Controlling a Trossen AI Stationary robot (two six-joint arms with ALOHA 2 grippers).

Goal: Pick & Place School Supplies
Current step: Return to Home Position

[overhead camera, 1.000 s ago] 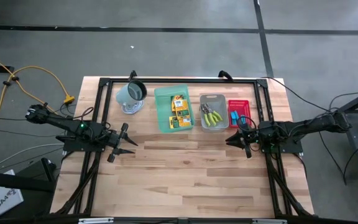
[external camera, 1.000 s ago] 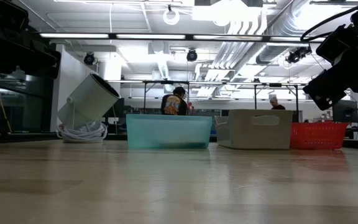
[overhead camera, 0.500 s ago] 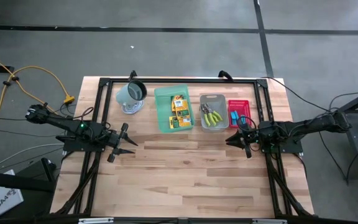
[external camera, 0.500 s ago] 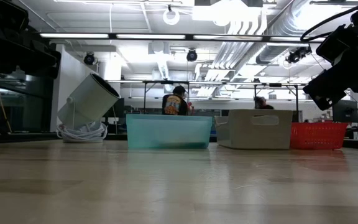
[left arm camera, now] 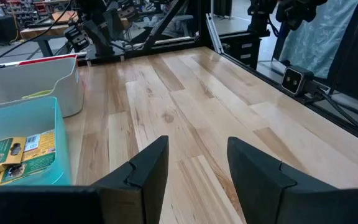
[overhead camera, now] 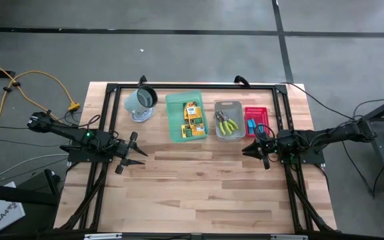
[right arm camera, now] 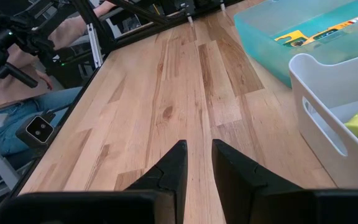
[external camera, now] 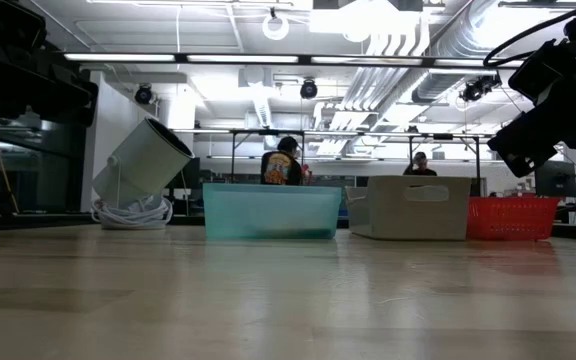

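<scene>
The three yellow-orange printed boxes (overhead camera: 193, 117) lie in a line along the length of the green plastic tray (overhead camera: 173, 120). Beside it, the two yellow-green-handled plier-like tools (overhead camera: 228, 124) lie in the grey tray (overhead camera: 228, 103) and the cyan-blue pieces (overhead camera: 251, 125) in the red mesh tray (overhead camera: 262, 113), all near the far edge of the wooden desk (overhead camera: 199, 187). The right hand (overhead camera: 245, 149), fingers narrowly parted, hangs just before the grey and red trays, and the left hand (overhead camera: 141, 154), fingers spread, is well apart across open desk.

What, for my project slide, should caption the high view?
Sorted: boxes in green tray, tools in grey tray, blue pieces in red tray; left gripper, right gripper empty.
</scene>
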